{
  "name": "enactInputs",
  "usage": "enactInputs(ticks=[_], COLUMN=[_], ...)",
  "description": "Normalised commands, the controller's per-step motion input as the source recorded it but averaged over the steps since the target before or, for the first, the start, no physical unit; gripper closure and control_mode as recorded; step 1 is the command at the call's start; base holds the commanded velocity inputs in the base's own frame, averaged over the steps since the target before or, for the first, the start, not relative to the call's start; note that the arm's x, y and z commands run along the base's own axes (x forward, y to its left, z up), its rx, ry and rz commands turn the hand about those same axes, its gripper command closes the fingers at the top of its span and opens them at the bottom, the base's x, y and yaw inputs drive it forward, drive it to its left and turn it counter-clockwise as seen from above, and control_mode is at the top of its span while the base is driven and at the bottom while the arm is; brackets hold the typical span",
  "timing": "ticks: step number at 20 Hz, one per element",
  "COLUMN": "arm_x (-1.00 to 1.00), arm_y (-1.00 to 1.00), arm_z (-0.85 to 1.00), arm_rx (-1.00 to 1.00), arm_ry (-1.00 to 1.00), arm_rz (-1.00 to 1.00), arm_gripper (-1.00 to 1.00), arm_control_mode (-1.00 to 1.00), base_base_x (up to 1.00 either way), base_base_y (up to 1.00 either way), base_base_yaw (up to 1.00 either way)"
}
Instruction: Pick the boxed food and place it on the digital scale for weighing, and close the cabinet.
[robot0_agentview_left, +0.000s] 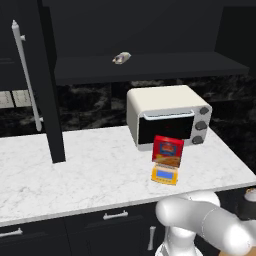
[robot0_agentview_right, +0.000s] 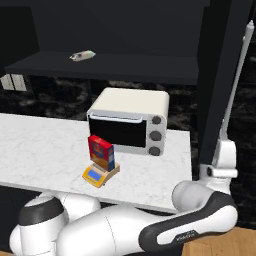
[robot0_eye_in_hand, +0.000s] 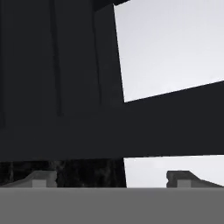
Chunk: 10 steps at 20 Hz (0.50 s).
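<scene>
In the hand view the gripper (robot0_eye_in_hand: 111, 177) has its two fingertips (robot0_eye_in_hand: 41, 178) set far apart at the bottom of the picture, spread as wide as they go, with nothing between them and nothing touching them. Past the tips lies dark cabinet surface with pale panels showing to the right.

In the right base view the arm bends low in front of the counter and rises at the right, beside the edge of an open door (robot0_agentview_right: 220, 75) of the cabinet, whose long silver handle (robot0_agentview_right: 235, 80) runs just above the arm's upper part. Whether the arm touches the handle cannot be told.

On the white marble counter (robot0_agentview_left: 75, 170), near its front edge, sits the digital scale (robot0_agentview_left: 165, 175), a small flat orange-yellow device with a blue display facing forward. The boxed food (robot0_agentview_left: 167, 151) stands upright on the scale's plate: a thin red box with a yellow-orange picture on its front and a blue side visible in the right base view (robot0_agentview_right: 101, 152).

Just behind the box stands a white toaster oven (robot0_agentview_left: 167, 117) with a dark glass door and three knobs on its right.

Above and behind, the cabinet (robot0_agentview_left: 150, 30) is open, both doors swung out; the left door (robot0_agentview_left: 45, 75) carries a long vertical silver bar. A small grey-white packet (robot0_agentview_left: 121, 58) lies on the dark shelf inside.
</scene>
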Motion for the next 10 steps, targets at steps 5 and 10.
enactInputs(ticks=[5, 10], arm_x=[0.28, 0.00], arm_y=[0.64, 0.21], arm_z=[0.58, 0.92], arm_rx=[-0.25, -0.11], arm_ry=[0.06, 0.04], arm_rz=[-0.12, -0.14], arm_gripper=[-1.00, -1.00], arm_control_mode=[-1.00, -1.00], base_base_x=[0.00, 0.00], base_base_y=[0.00, 0.00], base_base_yaw=[0.00, 0.00])
